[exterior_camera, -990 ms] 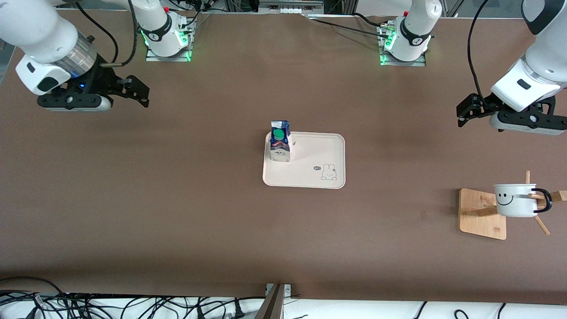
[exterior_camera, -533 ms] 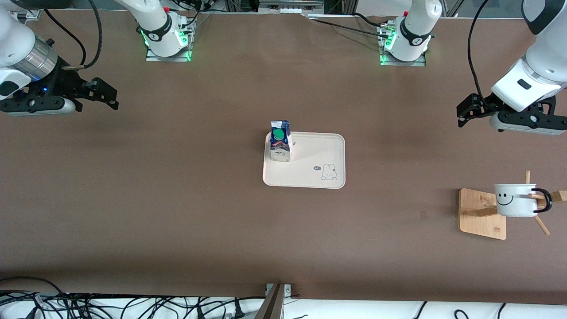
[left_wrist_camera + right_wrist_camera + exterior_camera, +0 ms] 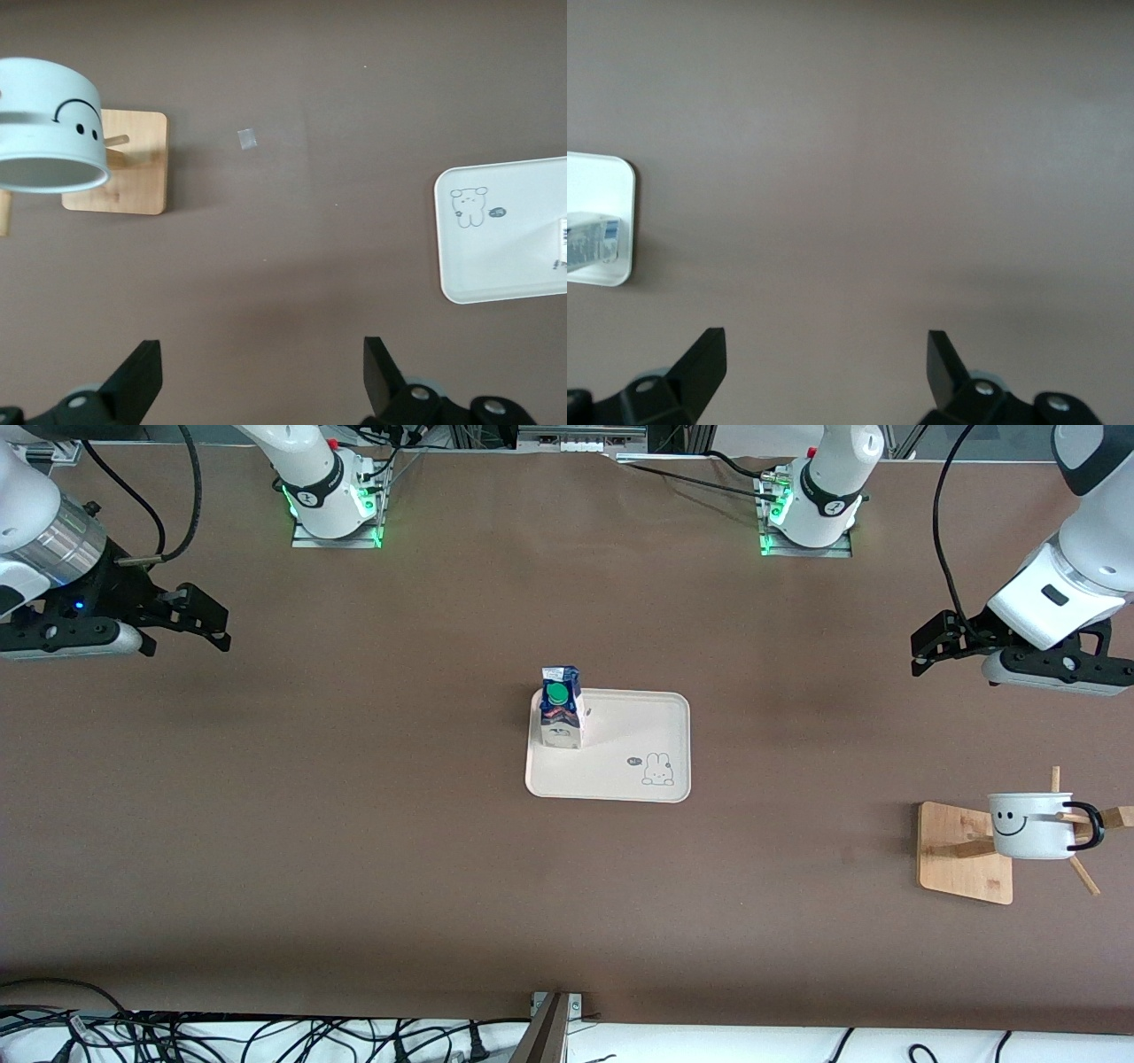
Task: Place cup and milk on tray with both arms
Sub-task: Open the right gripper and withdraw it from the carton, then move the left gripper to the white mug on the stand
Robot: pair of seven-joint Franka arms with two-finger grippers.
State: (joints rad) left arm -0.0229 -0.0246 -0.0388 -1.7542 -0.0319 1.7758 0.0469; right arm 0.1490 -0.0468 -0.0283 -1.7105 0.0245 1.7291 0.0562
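Note:
The milk carton stands upright on the cream tray, at the corner toward the right arm's end and the bases. The white smiley cup hangs by its handle on a wooden rack at the left arm's end; it also shows in the left wrist view. My left gripper is open and empty above the bare table, toward the bases from the rack. My right gripper is open and empty above the table at the right arm's end. The tray's edge shows in both wrist views.
The square wooden rack base has pegs sticking out around the cup. Cables lie along the table's front edge. A small pale patch marks the table near the rack.
My right gripper has drawn away from the tray toward the right arm's end of the table. My left gripper has barely shifted. The milk, tray and cup have not moved.

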